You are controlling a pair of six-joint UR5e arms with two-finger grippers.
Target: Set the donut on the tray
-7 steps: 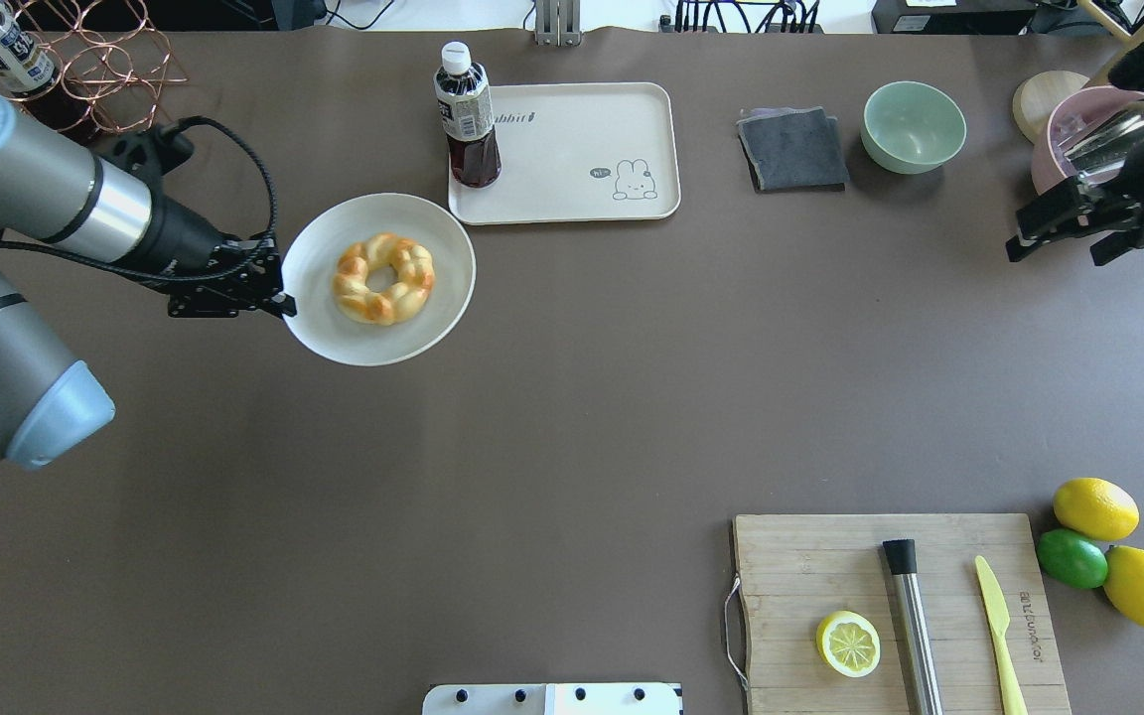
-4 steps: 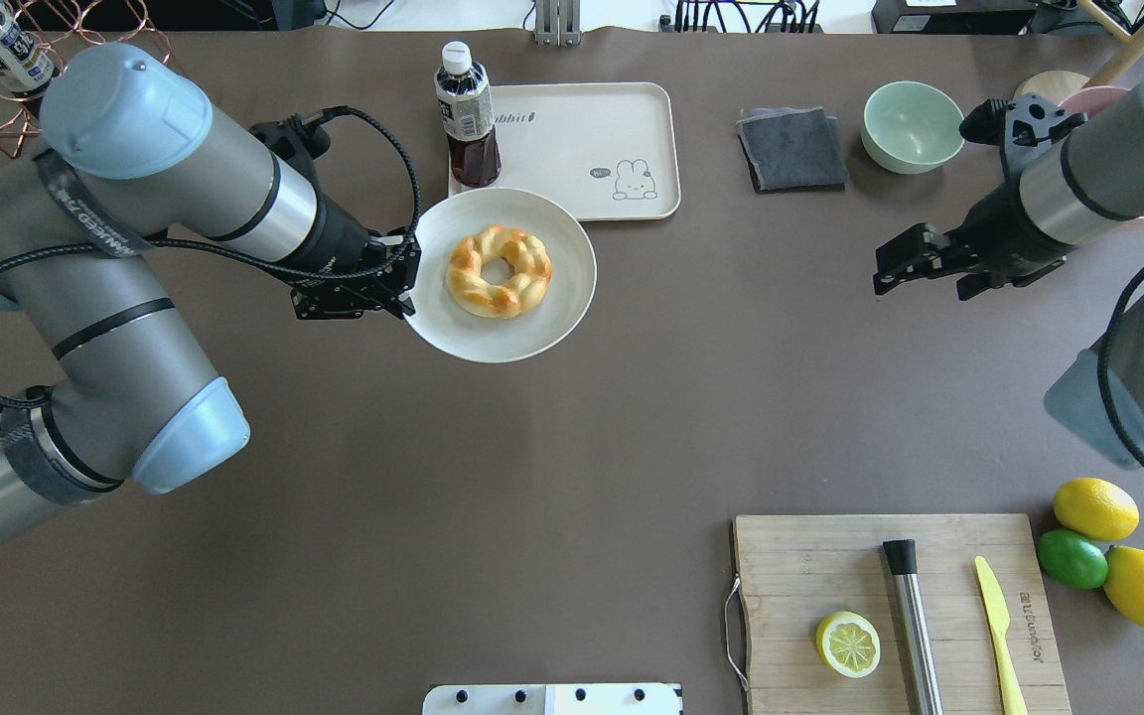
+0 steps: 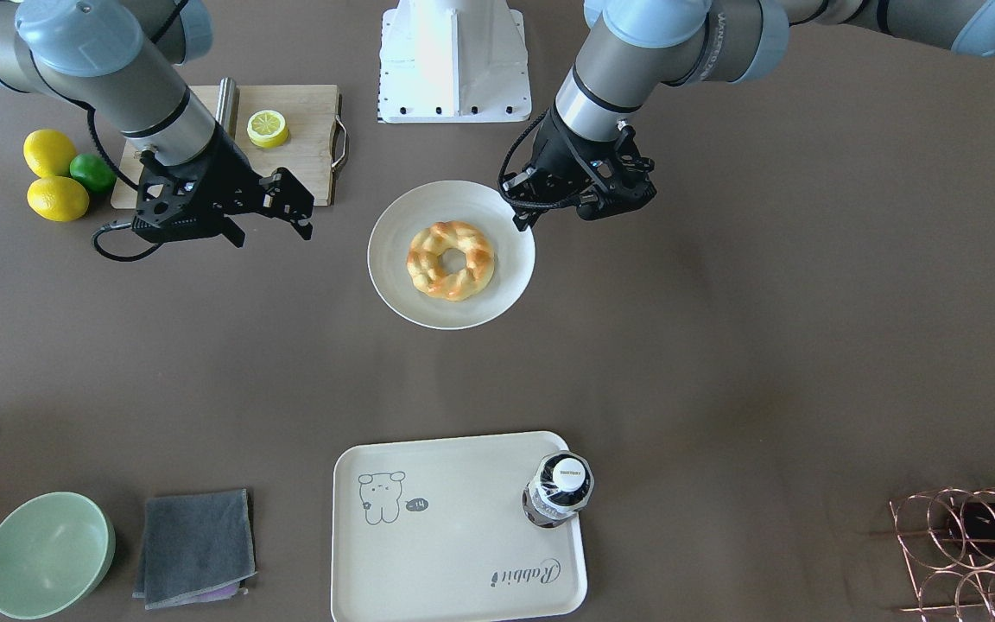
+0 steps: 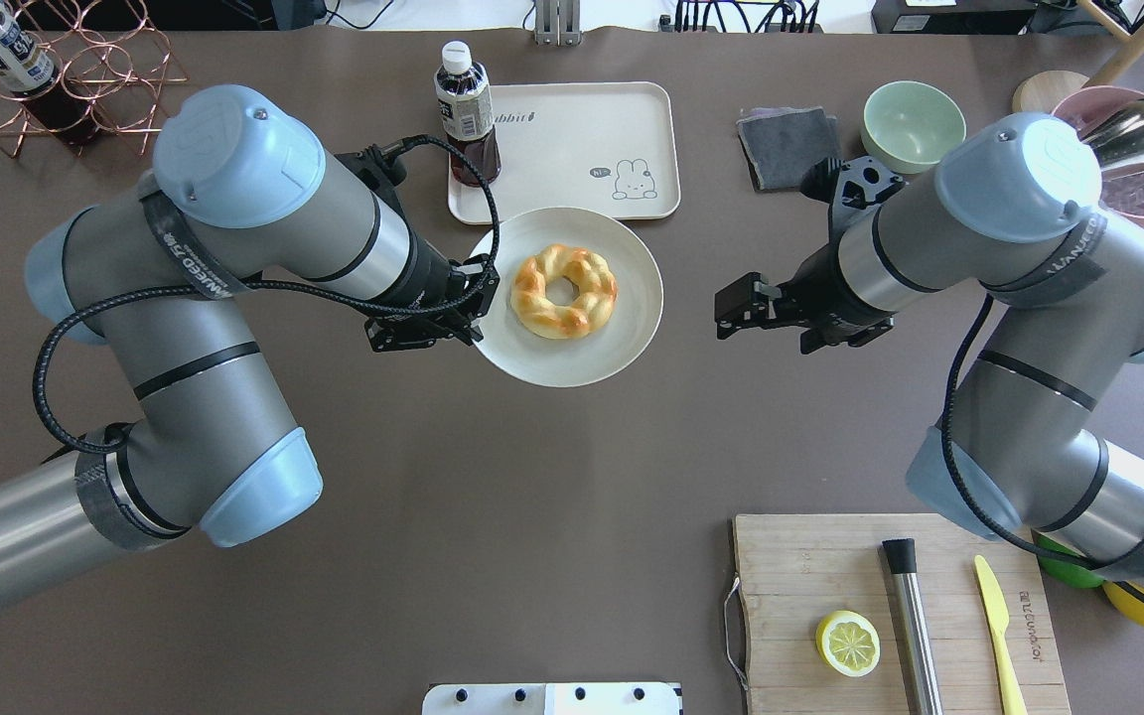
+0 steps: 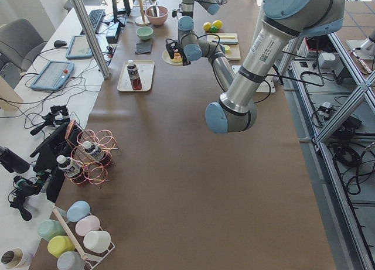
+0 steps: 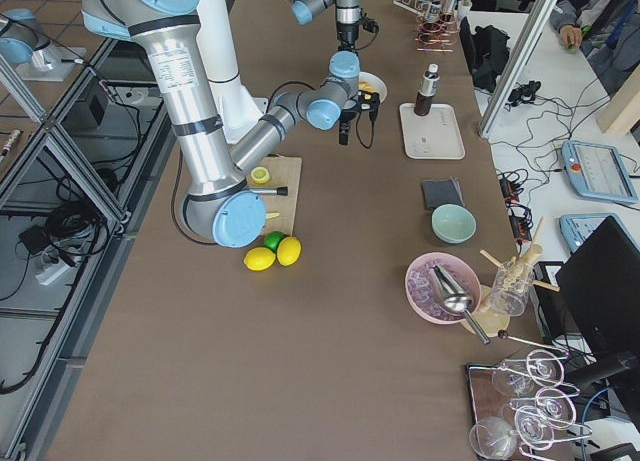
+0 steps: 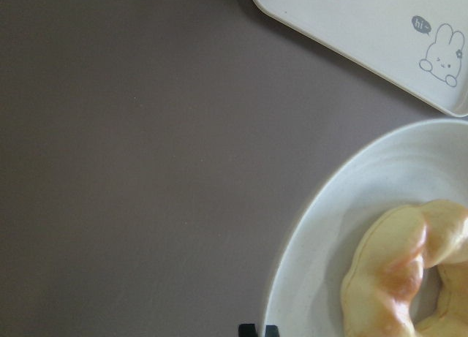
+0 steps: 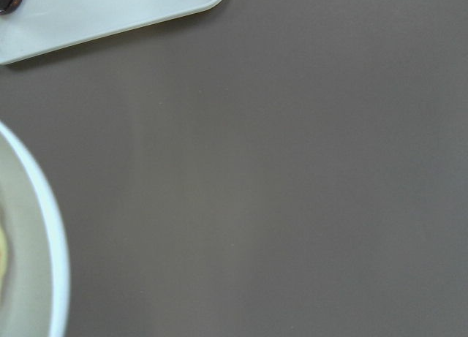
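Observation:
The donut [image 4: 564, 291], a golden braided ring, lies on a round pale plate [image 4: 622, 343]. My left gripper [image 4: 478, 316] is shut on the plate's left rim and holds it above the table. In the front view the donut [image 3: 451, 259] is mid-table, with the left gripper [image 3: 522, 212] at the plate's rim. The cream rabbit tray [image 4: 582, 149] lies just beyond the plate. My right gripper [image 4: 726, 310] is open and empty, right of the plate and apart from it. The left wrist view shows the donut [image 7: 409, 278] and the tray corner [image 7: 365, 30].
A dark drink bottle [image 4: 468, 119] stands on the tray's left end. A grey cloth [image 4: 792, 147] and a green bowl [image 4: 914, 126] lie right of the tray. A cutting board [image 4: 830, 566] with a lemon half [image 4: 848, 643] is at the near right.
My left arm has carried the plate with the donut to the right, in front of the tray. My right arm has swung left toward the plate.

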